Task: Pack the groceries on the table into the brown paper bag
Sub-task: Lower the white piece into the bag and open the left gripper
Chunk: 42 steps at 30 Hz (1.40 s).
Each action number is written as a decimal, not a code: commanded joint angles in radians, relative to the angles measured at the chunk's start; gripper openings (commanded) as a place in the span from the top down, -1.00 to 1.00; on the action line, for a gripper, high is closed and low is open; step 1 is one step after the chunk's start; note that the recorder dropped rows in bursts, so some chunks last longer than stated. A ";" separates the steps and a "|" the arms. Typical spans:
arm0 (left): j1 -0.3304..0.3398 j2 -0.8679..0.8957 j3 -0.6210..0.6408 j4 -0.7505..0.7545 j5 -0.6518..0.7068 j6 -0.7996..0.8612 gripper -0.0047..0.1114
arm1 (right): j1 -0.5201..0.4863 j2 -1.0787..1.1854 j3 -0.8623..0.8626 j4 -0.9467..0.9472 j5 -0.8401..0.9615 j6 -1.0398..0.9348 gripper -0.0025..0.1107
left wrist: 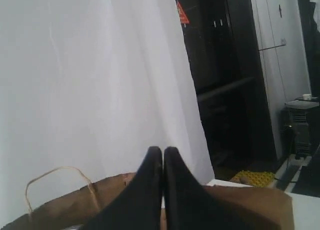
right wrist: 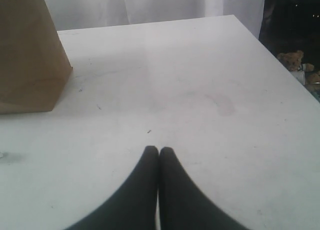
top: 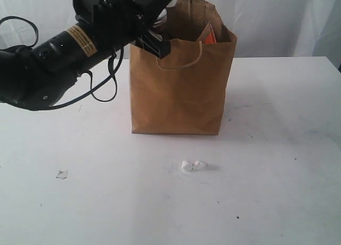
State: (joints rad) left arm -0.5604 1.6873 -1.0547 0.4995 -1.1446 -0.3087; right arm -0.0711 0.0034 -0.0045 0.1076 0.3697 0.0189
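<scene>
The brown paper bag (top: pixel 181 90) stands upright at the middle of the table (top: pixel 277 165), mouth open. An orange-labelled pouch (top: pixel 209 37) pokes up inside it at the right. Two small white lumps (top: pixel 193 164) lie on the tabletop just in front of the bag. My left gripper (top: pixel 162 47) hangs at the bag's upper left rim, nearly shut; in the left wrist view it (left wrist: pixel 163 150) sits above the bag's rim (left wrist: pixel 245 205) and cord handle (left wrist: pixel 55 182). My right gripper (right wrist: pixel 159 150) is shut and empty, low over bare table, with the bag (right wrist: pixel 25 50) off to one side. The other groceries are hidden.
A small chipped mark (top: pixel 62 174) lies on the tabletop at the front left. A white curtain (top: pixel 277 16) hangs behind the table. The left arm's cable (top: pixel 104 88) loops down beside the bag. The table's edge (right wrist: pixel 280 60) shows in the right wrist view.
</scene>
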 commanded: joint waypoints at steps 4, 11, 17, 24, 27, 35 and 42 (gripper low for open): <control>-0.001 0.082 -0.099 0.014 0.118 -0.010 0.92 | -0.009 -0.003 0.005 -0.001 -0.004 0.004 0.96; -0.001 0.101 -0.133 0.041 0.194 -0.010 0.92 | -0.009 -0.003 0.005 -0.001 -0.004 0.004 0.96; -0.001 0.101 -0.133 0.041 0.196 -0.017 0.79 | -0.009 -0.003 0.005 -0.001 -0.004 0.004 0.96; -0.001 0.101 -0.133 0.041 0.230 -0.071 0.22 | -0.009 -0.003 0.005 -0.001 -0.004 0.004 0.96; -0.001 0.101 -0.133 0.041 0.240 -0.091 0.05 | -0.009 -0.003 0.005 -0.001 -0.004 0.004 0.96; -0.001 0.074 -0.133 0.041 0.241 -0.114 -0.05 | -0.009 -0.003 0.005 -0.001 -0.004 0.004 0.96; -0.001 -0.044 -0.051 0.047 0.274 -0.114 -0.05 | -0.009 -0.003 0.005 -0.001 -0.004 0.004 0.96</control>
State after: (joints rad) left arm -0.5604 1.6938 -1.1380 0.5439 -0.8841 -0.4123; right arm -0.0711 0.0034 -0.0045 0.1076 0.3697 0.0189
